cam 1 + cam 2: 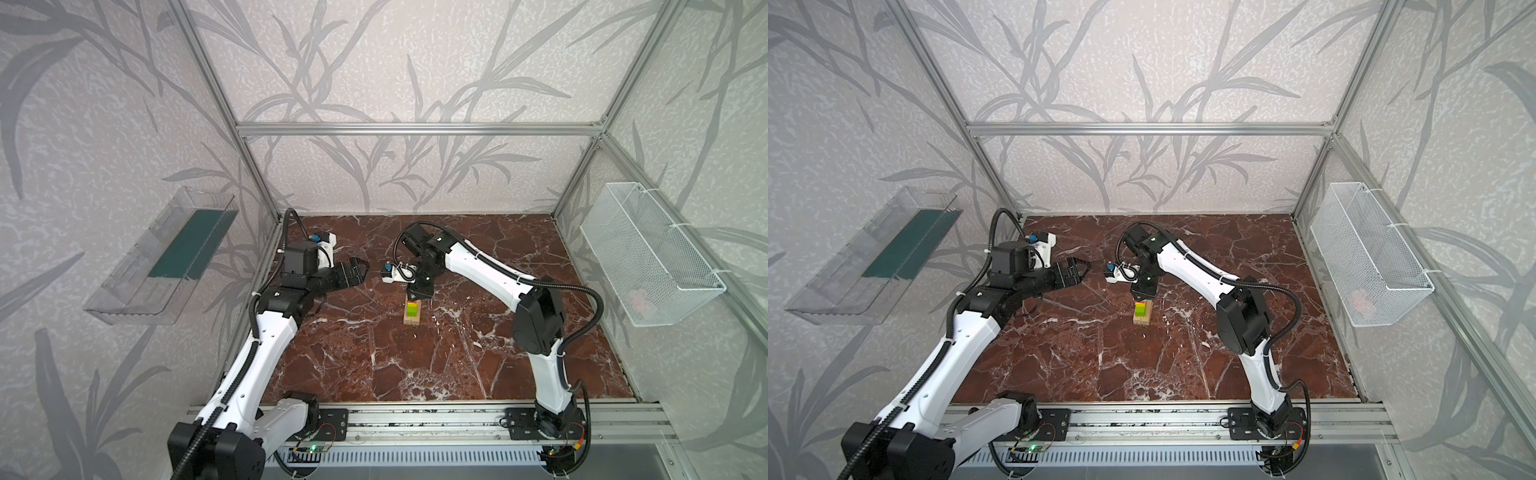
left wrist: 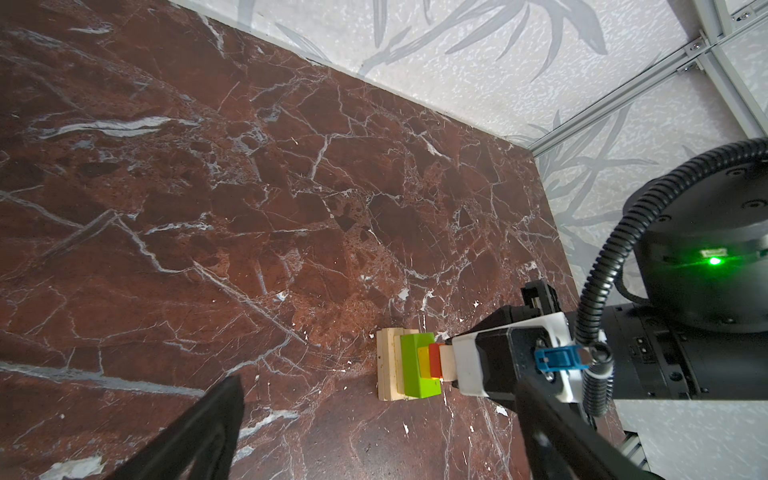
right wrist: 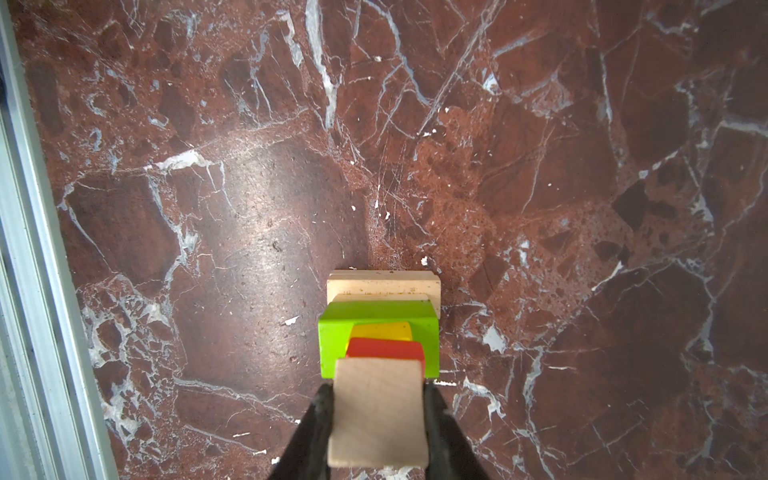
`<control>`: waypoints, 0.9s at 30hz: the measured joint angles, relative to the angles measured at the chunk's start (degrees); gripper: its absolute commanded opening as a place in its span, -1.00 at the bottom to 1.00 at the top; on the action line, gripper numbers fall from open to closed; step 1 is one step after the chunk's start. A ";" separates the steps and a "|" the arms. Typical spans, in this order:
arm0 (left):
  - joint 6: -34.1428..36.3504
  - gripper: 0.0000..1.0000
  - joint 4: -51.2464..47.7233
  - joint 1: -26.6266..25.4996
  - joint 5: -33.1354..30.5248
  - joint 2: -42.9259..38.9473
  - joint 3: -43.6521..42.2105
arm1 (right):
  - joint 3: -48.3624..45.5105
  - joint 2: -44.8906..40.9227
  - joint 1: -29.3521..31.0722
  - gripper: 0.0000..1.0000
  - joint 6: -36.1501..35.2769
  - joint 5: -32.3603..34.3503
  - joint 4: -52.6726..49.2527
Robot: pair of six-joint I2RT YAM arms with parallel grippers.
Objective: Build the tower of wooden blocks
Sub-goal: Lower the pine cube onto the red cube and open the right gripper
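Far to the left of the tower [image 1: 412, 312], a clear plastic tray [image 1: 162, 257] is fixed to the side wall, with a dark green panel inside it.

Closer in, still left of the tower and well apart from it, the left gripper [image 1: 362, 270] hangs above the marble table [image 1: 415, 365]. Its jaws are spread wide and nothing lies between them. In the left wrist view the two black fingers [image 2: 199, 432] frame marble, with the tower and the right gripper's tip visible beyond them.

The tower stands near the middle of the table in both top views. From the bottom up:
- pale wood planks [image 3: 382, 286] as the base
- a lime-green bar [image 3: 332, 345]
- a yellow cube [image 3: 382, 330], mostly covered
- a red cube [image 3: 384, 348]
- a small plain wood piece [image 3: 379, 411] on top

The layers are slightly offset from one another. In the left wrist view the top piece appears to lie against the red cube.

Directly above the tower, the right gripper [image 1: 417, 296] points straight down. Its fingers [image 3: 322, 411] are clamped on opposite sides of the small plain wood piece, grasping it.

Far to the right of the tower, a white wire basket [image 1: 648, 253] hangs on the side wall. Something pale pink lies in its near end, too blurred to identify.
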 measured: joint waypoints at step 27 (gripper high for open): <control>-0.20 0.99 0.04 0.59 1.03 0.02 -0.26 | 1.46 0.52 0.11 -0.21 0.04 1.20 -0.85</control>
